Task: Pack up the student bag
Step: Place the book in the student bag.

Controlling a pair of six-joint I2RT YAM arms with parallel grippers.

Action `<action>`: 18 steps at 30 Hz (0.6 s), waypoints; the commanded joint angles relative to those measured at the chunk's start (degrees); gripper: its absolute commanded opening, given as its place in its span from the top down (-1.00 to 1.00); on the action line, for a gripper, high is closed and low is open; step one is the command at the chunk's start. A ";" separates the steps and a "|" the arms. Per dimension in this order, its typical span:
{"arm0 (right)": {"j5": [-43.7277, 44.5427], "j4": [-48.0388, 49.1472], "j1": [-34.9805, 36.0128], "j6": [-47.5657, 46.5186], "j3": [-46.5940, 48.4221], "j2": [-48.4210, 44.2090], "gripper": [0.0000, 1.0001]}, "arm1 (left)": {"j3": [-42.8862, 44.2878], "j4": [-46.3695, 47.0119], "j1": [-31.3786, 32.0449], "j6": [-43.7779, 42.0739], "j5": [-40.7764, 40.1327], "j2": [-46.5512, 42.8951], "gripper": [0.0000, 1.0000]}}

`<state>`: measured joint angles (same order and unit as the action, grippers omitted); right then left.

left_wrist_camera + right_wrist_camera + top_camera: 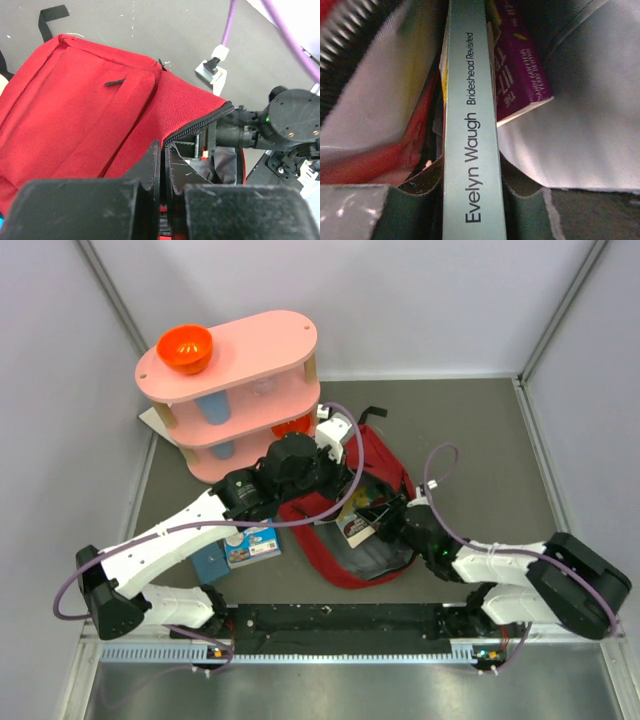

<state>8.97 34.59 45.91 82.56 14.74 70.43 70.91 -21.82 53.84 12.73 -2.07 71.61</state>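
student bag [388,468]: dark red, lying flat around the middle of the desk [470,430]. The mouth gapes toward 6 o'clock with the grey lining showing.
left fingers [150,170]: pressed together, pinching the zip edge of the bag's mouth and holding it up.
left arm: goes from its base at about 7 o'clock diagonally up toward 1 o'clock. The wrist is tilted over the bag's 12 o'clock side.
right fingers [410,215]: clamped on a pale green paperback [470,125], spine facing the wrist camera, reads "Evelyn Waugh, Brideshead Revisited".
right arm: stretched low from 5 o'clock toward 10 o'clock, wrist poked right into the bag's mouth.
purple book [520,65]: inside the bag already, just beside the paperback at its 3 o'clock, lining all round.
blue book [210,562]: flat on the desk at the bag's 8 o'clock.
pink shelf [240,370]: off at 10 o'clock, with an orange bowl [185,348] on top.
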 commanded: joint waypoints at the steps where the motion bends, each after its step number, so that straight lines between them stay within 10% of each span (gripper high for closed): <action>1: 4.28 16.53 4.18 0.23 3.36 7.32 1.00 | 0.89 6.88 0.38 1.59 1.45 -2.44 1.00; 9: 11.23 48.70 4.45 2.24 8.55 30.98 1.00 | 1.94 5.92 0.47 1.86 1.80 -2.88 1.00; 13: 11.95 42.97 2.87 2.16 10.21 31.35 0.95 | 0.98 5.39 0.47 2.12 1.19 -3.85 1.00; 18: 12.47 39.07 2.78 1.46 9.61 29.76 0.33 | 0.28 5.65 0.47 2.47 1.36 -3.94 1.00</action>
<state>17.21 66.98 49.50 84.14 23.03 101.86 70.78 -21.10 53.95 13.93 -1.30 70.43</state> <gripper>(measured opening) 0.265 0.026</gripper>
